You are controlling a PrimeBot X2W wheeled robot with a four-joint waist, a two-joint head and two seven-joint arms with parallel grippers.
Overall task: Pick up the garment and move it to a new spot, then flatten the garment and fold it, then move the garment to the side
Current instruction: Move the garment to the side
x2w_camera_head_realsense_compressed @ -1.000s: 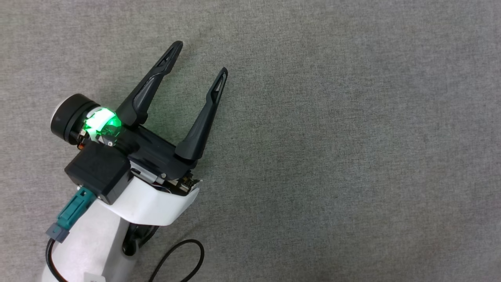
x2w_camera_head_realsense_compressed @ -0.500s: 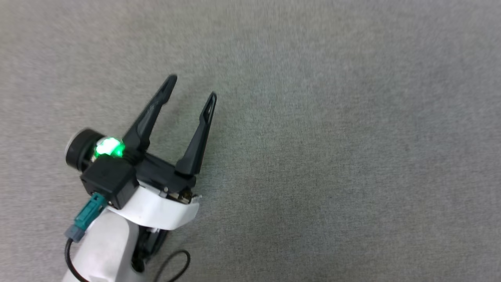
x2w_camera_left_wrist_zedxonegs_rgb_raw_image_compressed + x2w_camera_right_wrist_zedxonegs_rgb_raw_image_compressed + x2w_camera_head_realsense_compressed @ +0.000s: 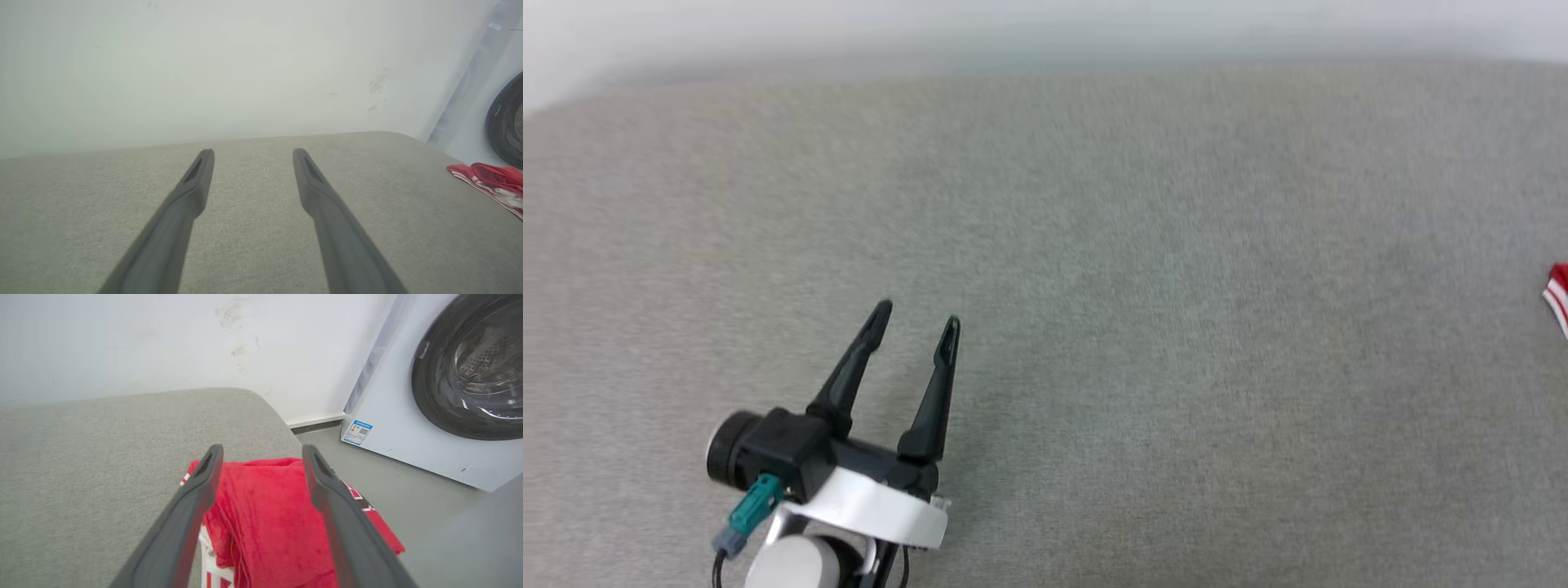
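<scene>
The garment (image 3: 265, 522) is seen folded into a red bundle at the right end of the grey padded surface (image 3: 102, 457), close to its edge. The right gripper (image 3: 262, 448) is spread wide over it; nothing appears to be clamped, though the finger bases are blurred. The left gripper (image 3: 916, 314) is held open and empty, well apart. The setting-aside is judged nearly complete. A straight lift is advised, so that no fold is snagged or dragged over the edge.
</scene>
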